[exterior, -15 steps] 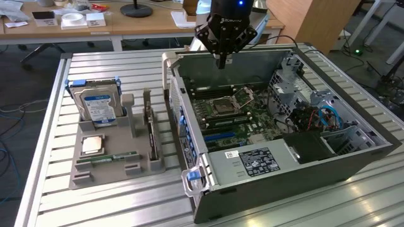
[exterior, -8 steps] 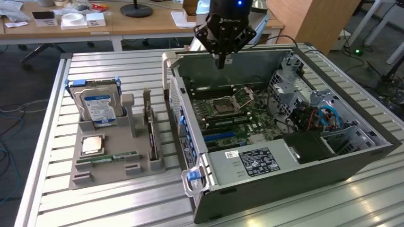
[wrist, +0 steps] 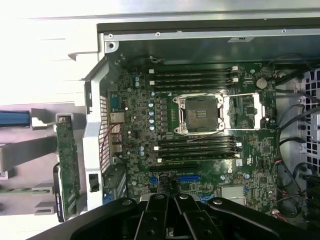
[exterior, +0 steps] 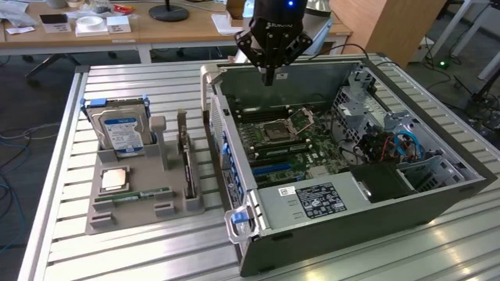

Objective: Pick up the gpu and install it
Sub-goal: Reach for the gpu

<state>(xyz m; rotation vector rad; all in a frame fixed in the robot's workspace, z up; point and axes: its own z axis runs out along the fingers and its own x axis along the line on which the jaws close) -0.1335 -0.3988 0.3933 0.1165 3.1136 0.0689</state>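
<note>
pressed together at the tips and pinching nothing: so with the gripper [exterior: 269,77] [wrist: 168,200]. hangs over the open computer case [exterior: 312,71], pointing down toward the motherboard [wrist: 200,150], with the cpu socket [wrist: 201,114] below it. outside the case, toward the exterior view's left, finds the gpu [exterior: 187,164] [wrist: 67,165] standing edge-on in a slot of the grey holder [exterior: 140,206], just beside the case wall, untouched and well apart from the gripper. further left in that holder, sees a hard drive [exterior: 121,126] propped upright and a memory stick [exterior: 144,194] standing on its long edge. beneath everything, rests on a slatted metal table [exterior: 140,254].
</note>
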